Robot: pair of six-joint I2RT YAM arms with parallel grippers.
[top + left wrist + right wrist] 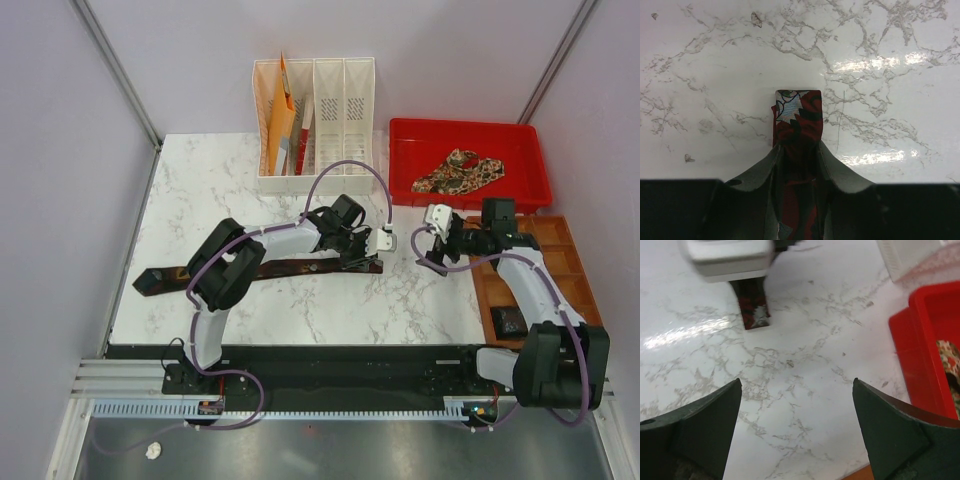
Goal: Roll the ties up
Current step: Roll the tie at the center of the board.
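A dark maroon tie (260, 270) lies stretched flat across the marble table, its wide end at the left. My left gripper (376, 258) is shut on its narrow right end. In the left wrist view the red-patterned tip (797, 112) sticks out past my left gripper (797, 148), with both fingers (835, 167) pressed against the cloth. My right gripper (428, 248) hovers just right of that end, jaws wide open. In its own view my right gripper (796, 382) holds nothing, and the tie tip (754, 310) lies ahead. A tan paisley tie (460, 172) sits crumpled in the red tray (525, 190).
A white file rack (330, 110) holding orange folders (283, 115) stands at the back. A brown wooden compartment tray (565, 265) with a small dark object (508, 320) lies at the right edge. The red tray's corner (920, 340) is close behind my right gripper.
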